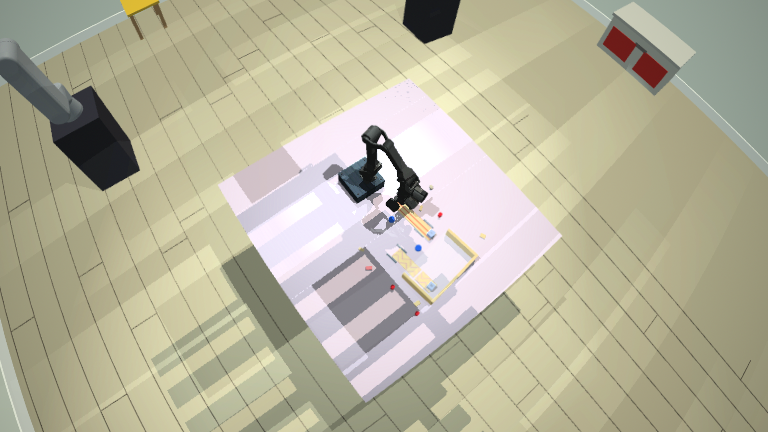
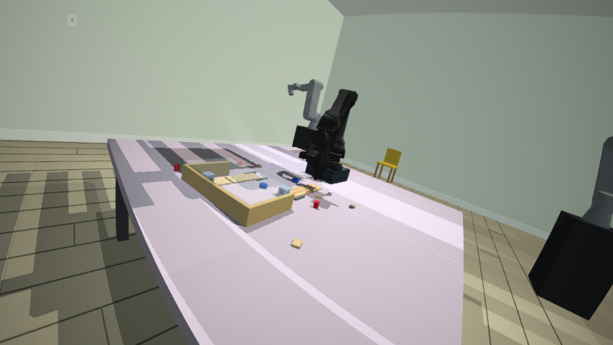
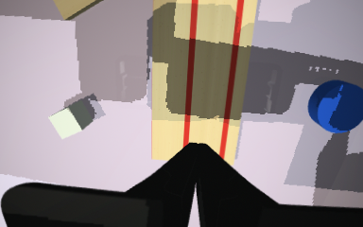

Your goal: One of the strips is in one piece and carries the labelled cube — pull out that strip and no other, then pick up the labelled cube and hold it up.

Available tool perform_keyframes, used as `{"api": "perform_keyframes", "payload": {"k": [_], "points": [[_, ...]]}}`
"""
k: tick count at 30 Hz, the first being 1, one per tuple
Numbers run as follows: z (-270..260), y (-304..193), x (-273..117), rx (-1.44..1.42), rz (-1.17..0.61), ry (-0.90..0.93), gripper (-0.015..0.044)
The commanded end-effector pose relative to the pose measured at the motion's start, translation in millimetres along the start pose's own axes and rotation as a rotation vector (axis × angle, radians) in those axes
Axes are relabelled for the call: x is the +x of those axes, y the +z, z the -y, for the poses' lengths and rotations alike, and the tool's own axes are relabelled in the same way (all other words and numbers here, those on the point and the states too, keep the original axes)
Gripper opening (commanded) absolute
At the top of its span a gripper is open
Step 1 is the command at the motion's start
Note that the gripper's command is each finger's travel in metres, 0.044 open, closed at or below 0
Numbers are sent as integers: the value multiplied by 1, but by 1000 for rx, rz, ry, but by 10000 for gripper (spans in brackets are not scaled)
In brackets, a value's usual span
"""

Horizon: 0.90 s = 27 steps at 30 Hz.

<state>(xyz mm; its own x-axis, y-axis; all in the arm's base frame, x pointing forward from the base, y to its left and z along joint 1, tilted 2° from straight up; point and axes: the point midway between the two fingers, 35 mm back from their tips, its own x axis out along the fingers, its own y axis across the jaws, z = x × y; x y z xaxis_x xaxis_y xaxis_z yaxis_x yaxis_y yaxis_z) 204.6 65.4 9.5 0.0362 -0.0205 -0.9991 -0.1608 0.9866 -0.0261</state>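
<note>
Clenched claw (image 3: 195,150) pressed on the striped strip's (image 3: 204,71) near end, grasping nothing

Only the wrist view shows two red stripes; the top and exterior views show two pale-blue cubes (image 1: 431,233).

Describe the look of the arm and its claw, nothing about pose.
The arm is matte black throughout, built of blocky links, on a dark blue-grey square base. The claw has two black wedge-shaped fingers. No cables or markings show.
</note>
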Motion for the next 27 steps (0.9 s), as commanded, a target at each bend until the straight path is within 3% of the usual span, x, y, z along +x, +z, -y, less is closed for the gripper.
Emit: {"api": "perform_keyframes", "payload": {"k": [1, 18, 27], "points": [[-1, 2, -10, 3, 1, 2, 0], [1, 68, -13, -7, 7, 2, 440], [1, 100, -17, -7, 10, 2, 440]]}}
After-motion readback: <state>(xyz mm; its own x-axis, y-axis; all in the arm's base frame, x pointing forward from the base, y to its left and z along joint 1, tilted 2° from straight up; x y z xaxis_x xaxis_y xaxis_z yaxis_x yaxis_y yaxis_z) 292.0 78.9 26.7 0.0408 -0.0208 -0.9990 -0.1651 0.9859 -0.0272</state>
